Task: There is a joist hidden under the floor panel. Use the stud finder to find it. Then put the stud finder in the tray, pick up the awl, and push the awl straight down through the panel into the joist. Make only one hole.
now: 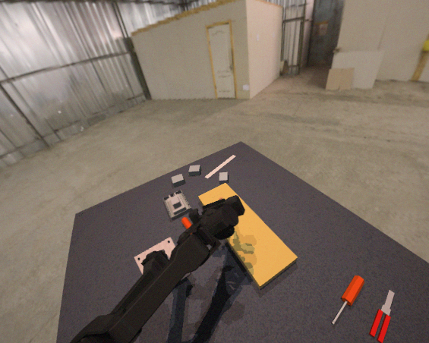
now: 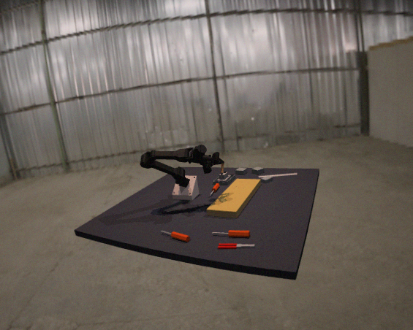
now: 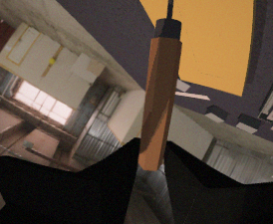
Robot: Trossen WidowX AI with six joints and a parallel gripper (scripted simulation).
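Note:
My gripper [image 1: 222,202] [image 2: 222,163] [image 3: 151,144] is shut on the awl [image 2: 222,168] [image 3: 159,99] by the end of its orange-brown handle. The awl hangs below the fingertips, roughly upright; its dark shaft runs out of the wrist view, so its tip is hidden. The yellow floor panel [image 1: 268,244] [image 2: 238,197] [image 3: 211,39] lies flat, and the gripper is above its far part in the top view. The grey tray [image 1: 168,209] stands beside the panel's far end. A small block with a dark face, seemingly the stud finder [image 1: 177,205], sits in it.
An orange-handled tool [image 1: 186,222] [image 2: 216,187] lies between arm base and panel. Two orange screwdrivers [image 2: 180,236] [image 2: 239,233] and red pliers [image 1: 375,322] [image 2: 227,246] lie off the panel's near end. Grey blocks [image 1: 178,180] [image 1: 194,170] [image 1: 223,177] and a pale strip [image 1: 220,166] lie beyond its far end.

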